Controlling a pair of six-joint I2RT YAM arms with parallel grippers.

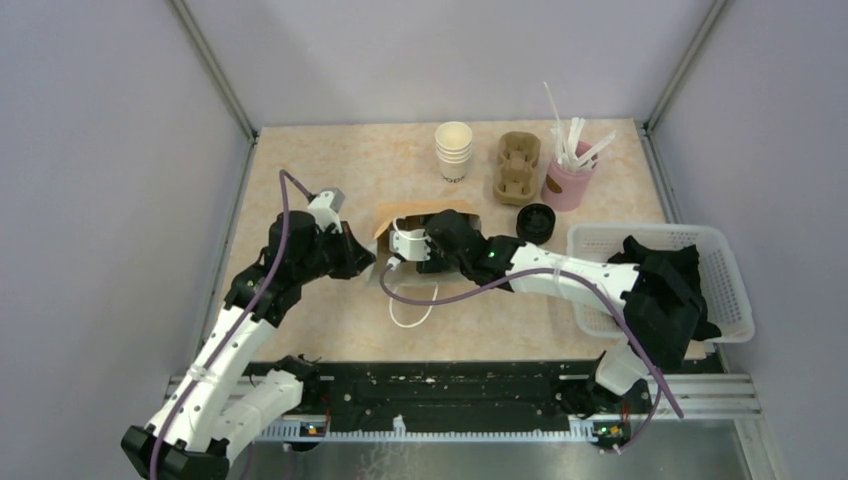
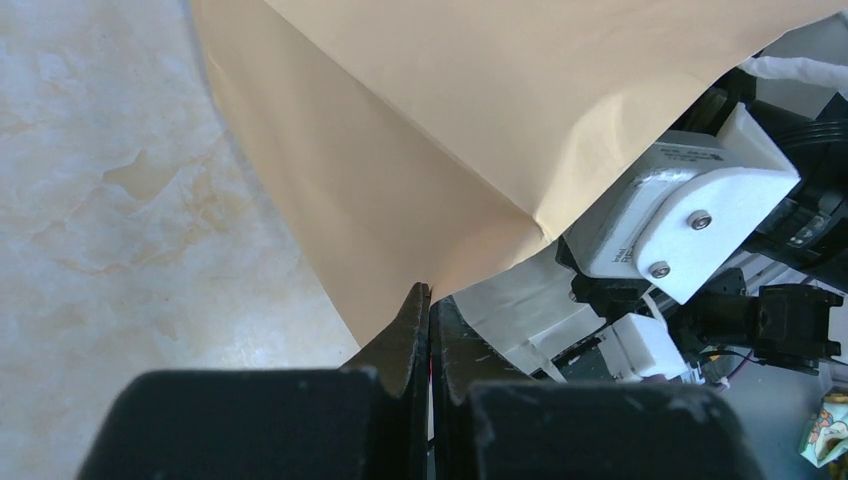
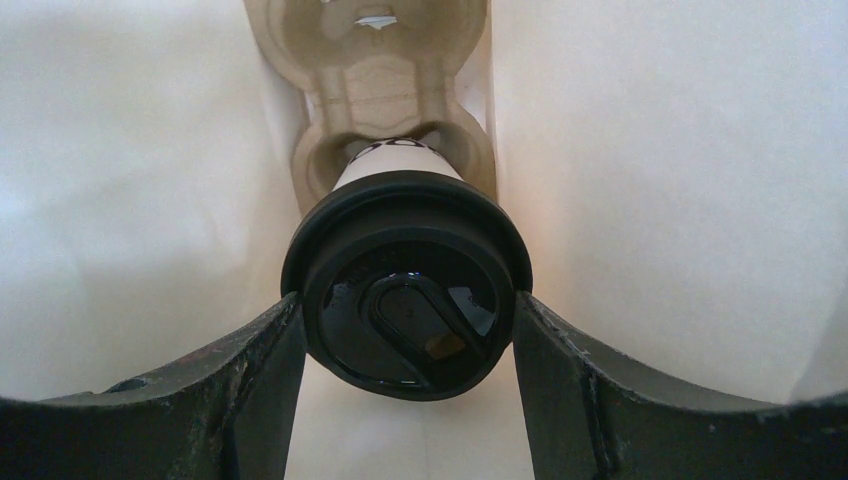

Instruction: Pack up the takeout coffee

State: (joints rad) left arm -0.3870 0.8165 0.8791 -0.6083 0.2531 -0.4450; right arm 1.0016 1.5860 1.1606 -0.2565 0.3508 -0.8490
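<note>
A brown paper bag (image 1: 400, 215) stands upright at mid-table, mouth up. My left gripper (image 1: 365, 262) is shut on the bag's edge (image 2: 440, 270), its fingertips (image 2: 418, 300) pinched together on the paper. My right gripper (image 1: 440, 240) reaches into the bag mouth. In the right wrist view it (image 3: 407, 300) is shut on the takeout coffee (image 3: 405, 290), a white cup with a black lid, one finger on each side of the lid. The cup's base sits in a cardboard cup carrier (image 3: 375, 40) inside the bag. The cup is hidden in the top view.
A stack of lidless white cups (image 1: 453, 150), a second cardboard carrier (image 1: 517, 167), a pink cup of white stirrers (image 1: 570, 175) and a pile of black lids (image 1: 536, 222) stand at the back. A white basket (image 1: 600, 235) is at right under my right arm. The bag's white handle loop (image 1: 412, 318) lies in front.
</note>
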